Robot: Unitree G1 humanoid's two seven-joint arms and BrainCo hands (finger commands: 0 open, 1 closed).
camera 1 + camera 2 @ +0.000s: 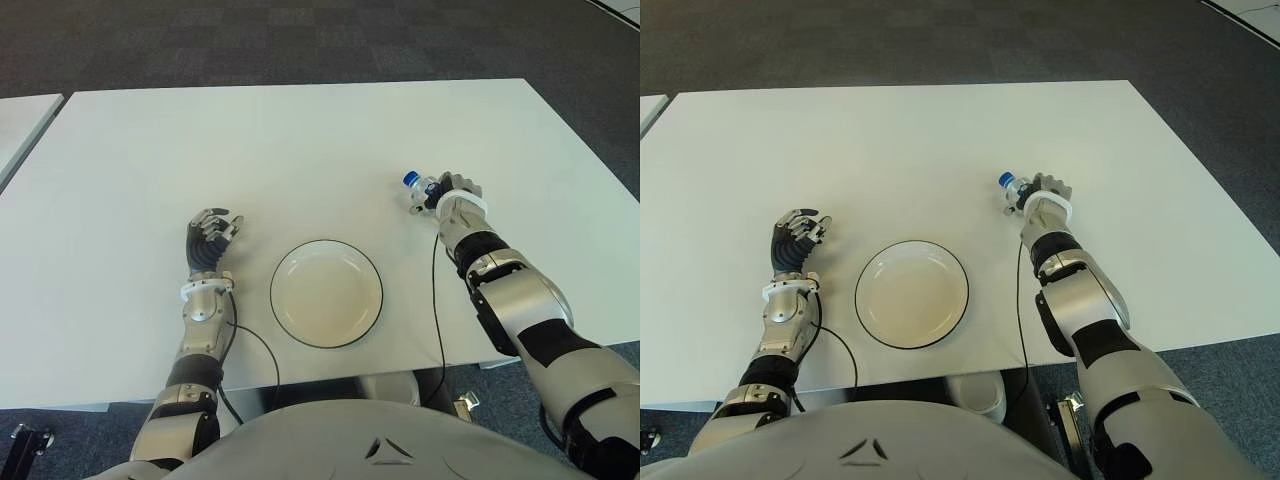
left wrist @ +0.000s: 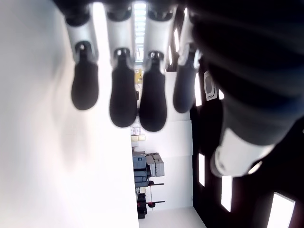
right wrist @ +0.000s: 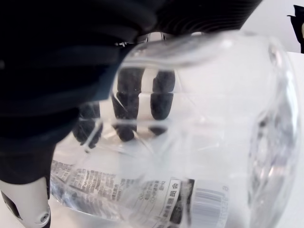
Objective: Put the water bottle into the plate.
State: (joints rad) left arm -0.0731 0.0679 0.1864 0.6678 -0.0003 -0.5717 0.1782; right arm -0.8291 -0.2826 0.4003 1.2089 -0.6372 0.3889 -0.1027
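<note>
While right hand [image 1: 455,195] fingers [image 3: 161,97] wrap the water bottle [image 3: 190,142], left hand [image 1: 210,240] idles.

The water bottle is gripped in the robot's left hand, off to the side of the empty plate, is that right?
Not quite. The right hand grips the water bottle, as the right wrist view shows, its fingers wrapped around the clear body. The left hand holds nothing. The bottle is indeed beside the empty plate.
</note>
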